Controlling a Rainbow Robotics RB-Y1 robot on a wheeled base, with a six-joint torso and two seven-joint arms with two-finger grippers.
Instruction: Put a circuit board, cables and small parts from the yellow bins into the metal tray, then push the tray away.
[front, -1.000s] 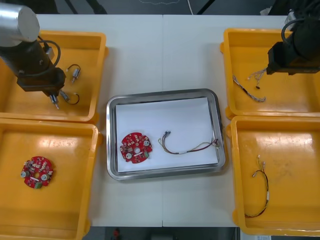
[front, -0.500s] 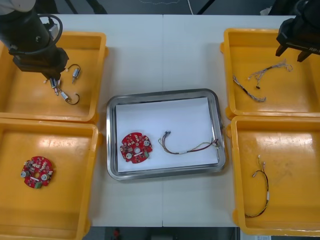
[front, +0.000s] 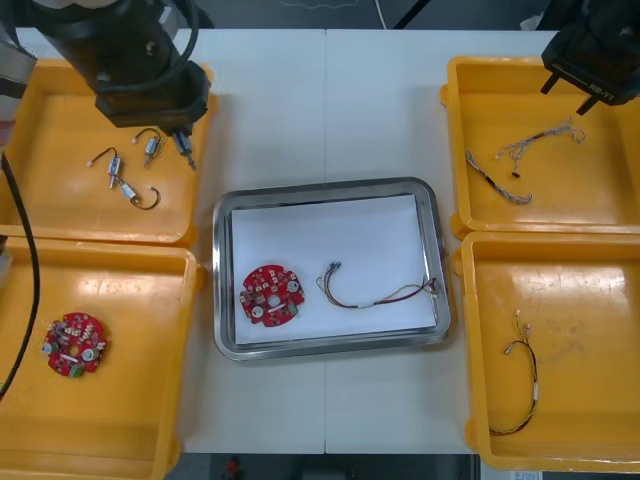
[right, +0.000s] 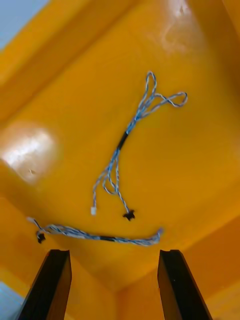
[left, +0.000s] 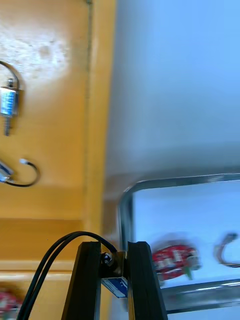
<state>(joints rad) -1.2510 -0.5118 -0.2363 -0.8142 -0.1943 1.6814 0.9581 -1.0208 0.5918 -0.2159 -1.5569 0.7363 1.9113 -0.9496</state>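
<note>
Where the left tool pinches, a small metal part sits.

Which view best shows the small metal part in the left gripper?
The left wrist view: the small metal part is clamped in the left gripper, with black wires looping off it. In the front view, most of it shows below the gripper. The right wrist view faces twisted blue and white cables.
</note>
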